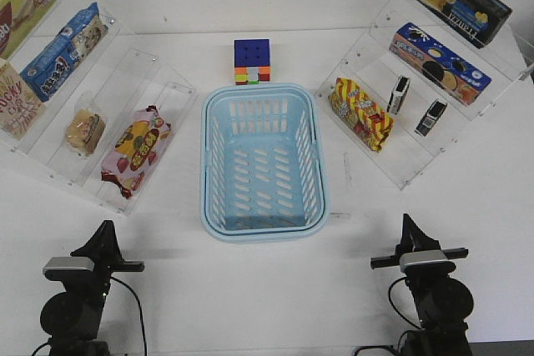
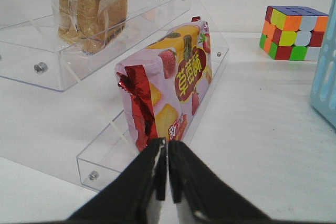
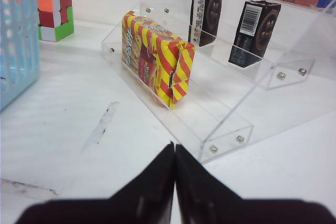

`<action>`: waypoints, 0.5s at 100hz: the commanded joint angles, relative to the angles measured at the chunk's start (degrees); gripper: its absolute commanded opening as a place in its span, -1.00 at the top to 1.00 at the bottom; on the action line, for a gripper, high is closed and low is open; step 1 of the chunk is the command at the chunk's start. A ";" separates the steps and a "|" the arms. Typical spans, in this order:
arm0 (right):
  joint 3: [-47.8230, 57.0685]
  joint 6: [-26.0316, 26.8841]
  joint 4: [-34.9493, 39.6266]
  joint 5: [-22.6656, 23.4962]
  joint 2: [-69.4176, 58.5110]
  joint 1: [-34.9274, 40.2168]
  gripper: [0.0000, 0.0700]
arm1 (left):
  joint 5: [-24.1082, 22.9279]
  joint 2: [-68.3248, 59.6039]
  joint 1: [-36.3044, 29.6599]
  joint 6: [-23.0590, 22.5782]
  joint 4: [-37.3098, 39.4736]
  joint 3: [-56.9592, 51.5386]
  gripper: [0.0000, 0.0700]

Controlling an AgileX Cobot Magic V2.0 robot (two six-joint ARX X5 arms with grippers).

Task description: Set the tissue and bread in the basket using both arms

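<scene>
The light-blue basket (image 1: pixel 319 164) stands empty at the table's middle; its edge shows in the left wrist view (image 2: pixel 328 77) and the right wrist view (image 3: pixel 18 35). The bread (image 1: pixel 85 131) lies on the left clear shelf, also seen in the left wrist view (image 2: pixel 92 9). Two black tissue packs (image 1: pixel 399 94) (image 1: pixel 430 117) stand upright on the right shelf, also in the right wrist view (image 3: pixel 206 17) (image 3: pixel 255 32). My left gripper (image 1: pixel 106 229) (image 2: pixel 167 142) is shut and empty near the front left. My right gripper (image 1: pixel 407 223) (image 3: pixel 174 146) is shut and empty near the front right.
A pink-red packet (image 1: pixel 135 150) (image 2: pixel 170 82) sits on the left shelf's lowest step. A yellow-red striped packet (image 1: pixel 360 112) (image 3: pixel 155 59) sits on the right shelf's lowest step. A colour cube (image 1: pixel 252 62) stands behind the basket. Snack boxes (image 1: pixel 440 62) fill the upper steps.
</scene>
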State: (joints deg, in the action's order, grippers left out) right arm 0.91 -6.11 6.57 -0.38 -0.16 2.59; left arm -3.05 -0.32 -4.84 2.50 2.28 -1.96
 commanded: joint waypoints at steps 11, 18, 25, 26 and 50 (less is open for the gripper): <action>-0.09 0.74 -0.76 -0.04 0.11 0.07 0.98 | 0.09 0.04 -0.04 0.13 0.66 1.16 1.00; -0.09 0.74 -0.76 -0.04 0.11 0.07 0.98 | 0.09 0.04 -0.04 0.13 0.66 1.16 1.00; -0.09 0.72 -0.76 -0.04 0.11 0.07 0.98 | 0.09 0.04 -0.04 0.13 0.66 1.16 1.00; -0.09 0.74 -0.76 -0.04 0.11 0.07 0.98 | 0.09 0.04 -0.04 0.13 0.66 1.16 1.00; -0.09 -1.36 -0.74 -0.28 0.11 0.07 0.98 | 0.09 0.04 -0.04 0.13 0.66 1.16 1.00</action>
State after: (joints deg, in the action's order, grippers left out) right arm 0.91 -6.11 6.59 -0.38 -0.16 2.59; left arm -3.05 -0.32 -4.84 2.50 2.26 -1.96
